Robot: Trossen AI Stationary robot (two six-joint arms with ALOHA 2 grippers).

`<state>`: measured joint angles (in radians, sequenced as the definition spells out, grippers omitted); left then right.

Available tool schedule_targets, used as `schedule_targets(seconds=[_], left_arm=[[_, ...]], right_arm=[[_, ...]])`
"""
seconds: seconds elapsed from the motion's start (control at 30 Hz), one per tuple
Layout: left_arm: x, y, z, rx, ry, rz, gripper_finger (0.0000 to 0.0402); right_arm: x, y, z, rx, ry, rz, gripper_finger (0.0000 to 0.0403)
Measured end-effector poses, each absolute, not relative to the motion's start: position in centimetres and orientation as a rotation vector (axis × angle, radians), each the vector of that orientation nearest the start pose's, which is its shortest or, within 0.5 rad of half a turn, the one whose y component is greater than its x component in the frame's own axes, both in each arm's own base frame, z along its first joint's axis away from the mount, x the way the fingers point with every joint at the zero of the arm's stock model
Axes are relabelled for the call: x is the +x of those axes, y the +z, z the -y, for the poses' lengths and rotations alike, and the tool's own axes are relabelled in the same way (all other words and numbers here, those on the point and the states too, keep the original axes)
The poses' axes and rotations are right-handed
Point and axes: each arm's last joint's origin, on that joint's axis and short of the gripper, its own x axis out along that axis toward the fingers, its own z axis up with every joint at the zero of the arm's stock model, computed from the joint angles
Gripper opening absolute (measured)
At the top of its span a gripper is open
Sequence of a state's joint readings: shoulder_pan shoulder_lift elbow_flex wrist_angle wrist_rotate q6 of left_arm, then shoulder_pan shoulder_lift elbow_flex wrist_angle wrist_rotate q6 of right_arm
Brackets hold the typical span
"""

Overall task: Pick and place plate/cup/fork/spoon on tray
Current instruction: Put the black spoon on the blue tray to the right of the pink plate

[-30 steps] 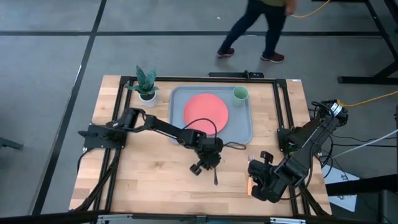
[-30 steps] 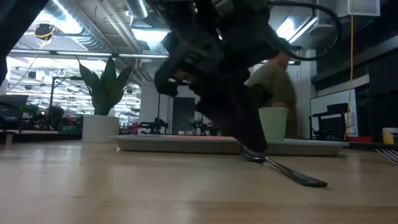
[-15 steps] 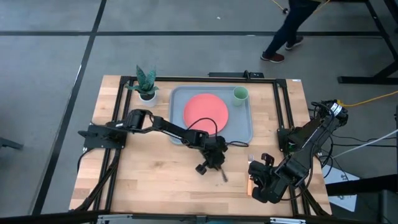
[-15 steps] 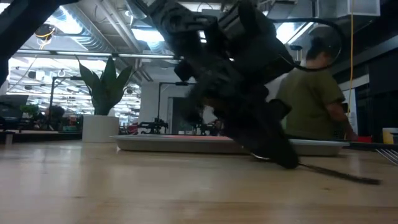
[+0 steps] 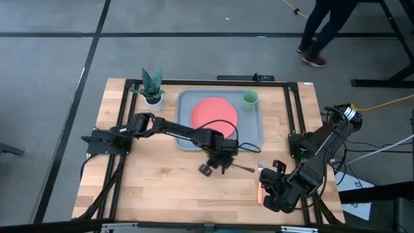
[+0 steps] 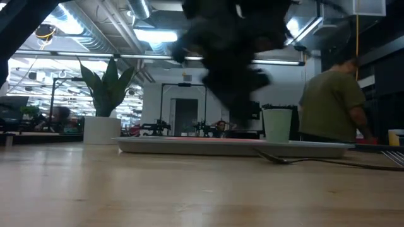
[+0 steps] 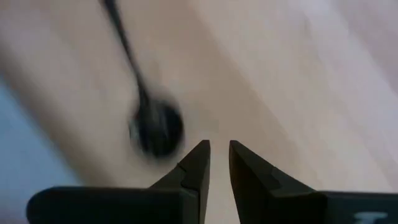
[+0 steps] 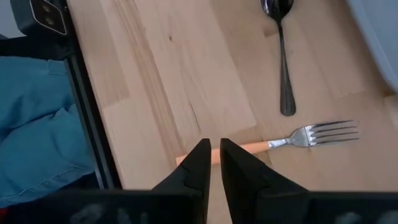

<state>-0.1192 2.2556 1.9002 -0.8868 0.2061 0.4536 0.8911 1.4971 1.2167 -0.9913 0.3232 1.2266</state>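
Note:
The dark spoon (image 5: 242,167) lies flat on the wood just in front of the grey-blue tray (image 5: 253,136), its handle toward the table's right edge. It also shows in the left wrist view (image 7: 154,129) and the low view (image 6: 284,159). My left gripper (image 7: 219,149) is slightly open, raised above the table beside the spoon's bowl; it also shows in the high view (image 5: 220,162). The fork (image 8: 311,135) with its orange handle lies near the right edge. My right gripper (image 8: 214,154) is slightly open over the handle's end. The coral plate (image 5: 215,114) and green cup (image 5: 250,98) rest on the tray.
A white pot with a green plant (image 5: 152,89) stands at the tray's far left corner. A person (image 5: 323,29) walks on the floor beyond the far edge. Bare wood lies left of and in front of my left gripper.
My left gripper has swept toward the table's right and then toward the tray, rising off the wood. The spoon has turned about on the table: its handle pointed at the near edge and now points at the right edge, while its bowl end has stayed near its place.

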Motion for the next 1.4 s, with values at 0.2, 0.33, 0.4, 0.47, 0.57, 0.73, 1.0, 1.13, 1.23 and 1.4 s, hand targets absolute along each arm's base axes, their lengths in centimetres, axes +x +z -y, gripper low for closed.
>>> schedule_targets(seconds=[0.2, 0.33, 0.4, 0.47, 0.57, 0.73, 1.0, 1.13, 1.23, 1.4], left_arm=[[40.5, 19.6, 4.3, 0.166, -0.553, -1.728, 0.0053], [35.6, 18.8, 2.2, -0.006, -0.502, -1.818, 0.0053], [32.7, 18.6, 1.1, -0.075, -0.438, -1.786, 0.0053], [29.4, 18.3, 0.2, -0.134, -0.344, -1.743, 0.0053], [24.7, 18.7, -0.8, -0.179, -0.213, -1.594, 0.0053], [18.8, 19.6, -1.7, -0.143, -0.115, -1.099, 0.0053], [13.3, 19.5, -2.3, 0.014, 0.030, -0.432, 0.0053], [11.5, 18.9, -2.1, 0.032, 0.069, -0.322, 0.0053], [10.6, 18.5, -2.0, 0.047, 0.111, -0.274, 0.0053], [9.6, 18.1, -1.9, 0.065, 0.153, -0.179, 0.0053]], right_arm=[[17.9, 26.6, -21.7, 0.323, -0.204, -1.076, 0.0042], [17.4, 26.7, -22.1, 0.304, -0.193, -1.042, 0.0042], [17.1, 26.7, -22.4, 0.302, -0.182, -1.036, 0.0042], [17.0, 26.6, -22.6, 0.295, -0.175, -1.038, 0.0042], [17.0, 26.4, -22.9, 0.288, -0.174, -1.036, 0.0042], [17.2, 26.1, -23.0, 0.275, -0.186, -1.020, 0.0042], [17.4, 25.9, -22.9, 0.258, -0.203, -1.019, 0.0042], [17.4, 26.0, -22.8, 0.259, -0.203, -1.018, 0.0042], [17.4, 26.0, -22.8, 0.259, -0.203, -1.018, 0.0042], [17.4, 26.0, -22.8, 0.259, -0.203, -1.017, 0.0042]])
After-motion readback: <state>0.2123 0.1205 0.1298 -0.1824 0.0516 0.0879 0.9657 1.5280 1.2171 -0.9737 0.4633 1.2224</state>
